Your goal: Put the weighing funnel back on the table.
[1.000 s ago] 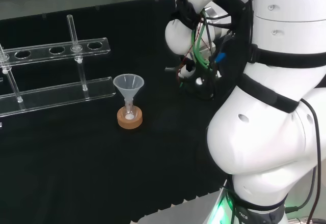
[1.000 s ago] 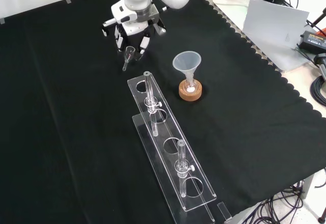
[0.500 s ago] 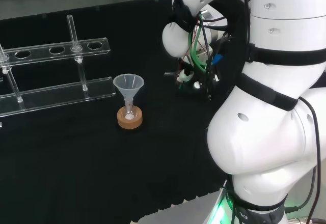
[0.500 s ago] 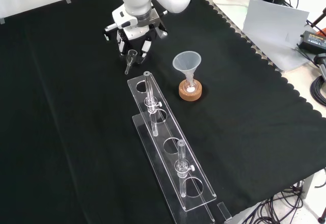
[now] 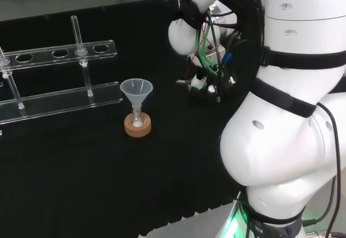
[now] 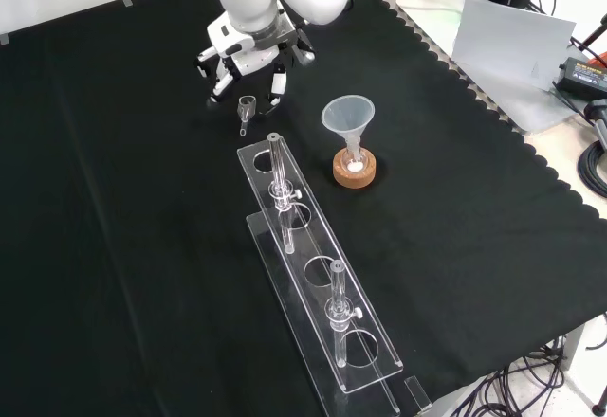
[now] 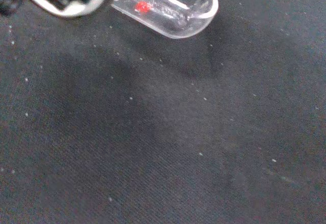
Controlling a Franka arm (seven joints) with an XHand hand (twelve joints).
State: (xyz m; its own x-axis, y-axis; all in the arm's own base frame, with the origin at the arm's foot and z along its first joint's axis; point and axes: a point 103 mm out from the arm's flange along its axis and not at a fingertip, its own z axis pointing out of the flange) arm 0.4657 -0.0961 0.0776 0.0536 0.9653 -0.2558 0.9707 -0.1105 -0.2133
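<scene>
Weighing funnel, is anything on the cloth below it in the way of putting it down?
Nothing visible is. Below the weighing funnel the black cloth is bare. In the front view the clear rack starts nearer the camera and the funnel stands to its right, both apart from it.

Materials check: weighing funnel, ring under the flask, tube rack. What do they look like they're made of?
The weighing funnel: clear and glossy, cloth visible through it; glass or plastic, can't tell which. The ring: matte tan, looks like cork. The rack: clear sheet with bright edges, probably acrylic.
</scene>
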